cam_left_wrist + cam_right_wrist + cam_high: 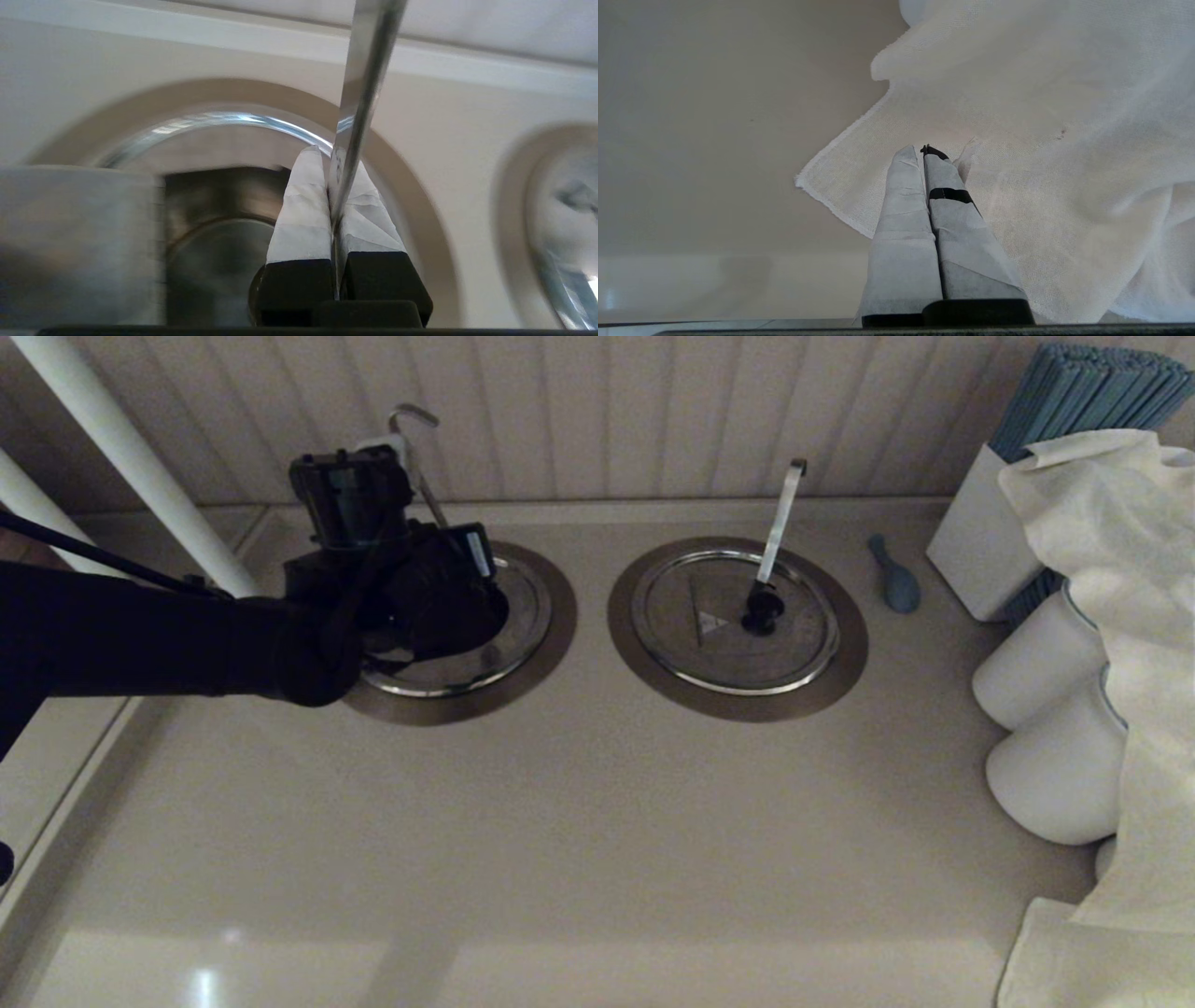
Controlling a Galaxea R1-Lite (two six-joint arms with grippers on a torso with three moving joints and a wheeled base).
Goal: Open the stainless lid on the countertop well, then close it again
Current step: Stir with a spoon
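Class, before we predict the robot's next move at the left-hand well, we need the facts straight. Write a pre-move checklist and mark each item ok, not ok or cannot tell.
1. Left claw shut: ok, its fingers are together over the countertop well.
2. What the left claw grips: ok, the ladle handle runs along the line between its fingers.
3. Stainless lid opened: ok, the dark inside of the well shows.
4. Right claw out of the way: ok, shut, over the white cloth, far from both wells.
5. Twin lid undisturbed: ok, lying flat and closed.
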